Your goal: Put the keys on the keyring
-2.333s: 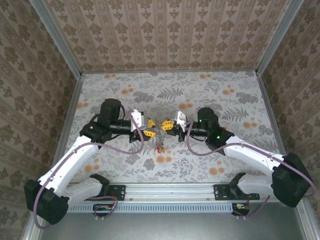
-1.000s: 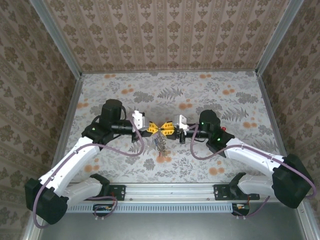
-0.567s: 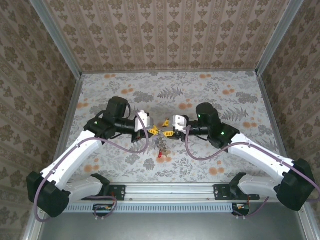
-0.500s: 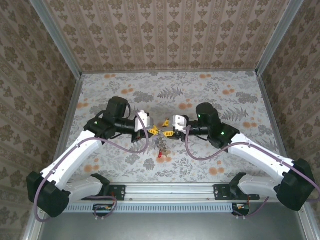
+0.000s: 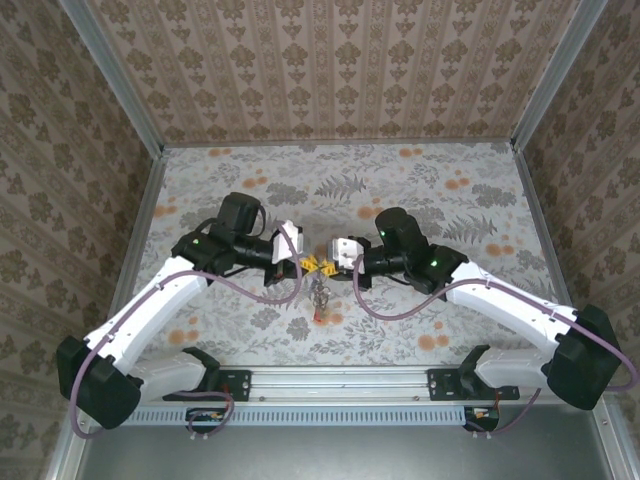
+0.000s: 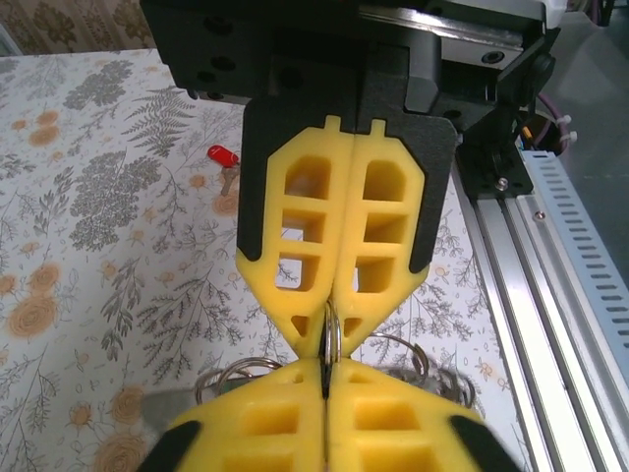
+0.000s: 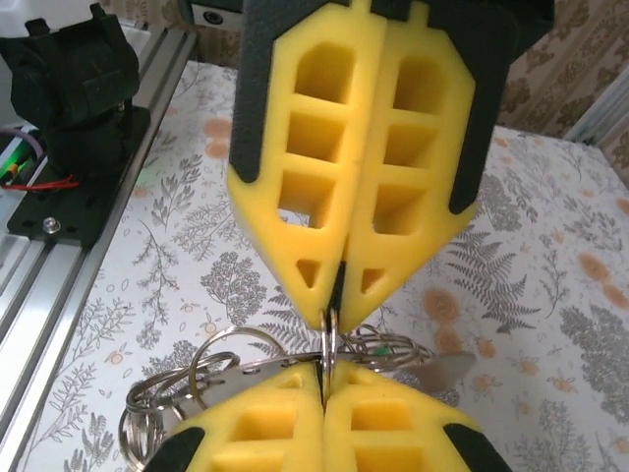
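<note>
My left gripper (image 5: 308,264) and right gripper (image 5: 328,266) meet tip to tip above the middle of the table. Both are shut on the same thin metal keyring (image 6: 330,339), which stands edge-on between the yellow fingertips. The left wrist view has my left gripper (image 6: 324,366) at the bottom and the right gripper (image 6: 331,329) facing it. Seen from the right wrist, the right gripper (image 7: 324,369) meets the left gripper (image 7: 334,315) on the keyring (image 7: 329,339). A bunch of rings and keys (image 5: 320,292) hangs below. One key has a green head (image 7: 381,346). A red-headed key (image 6: 222,157) lies low against the cloth.
The table (image 5: 450,210) wears a floral cloth with grey leaves and orange blooms. Patterned walls close it in at the left, right and back. An aluminium rail (image 5: 340,385) with both arm bases runs along the near edge; it also passes at the right (image 6: 550,256).
Both grippers have closed in on each other until their tips touch on the ring. The right gripper shifted slightly toward the near edge. The hanging bunch of keys stays beneath them.
</note>
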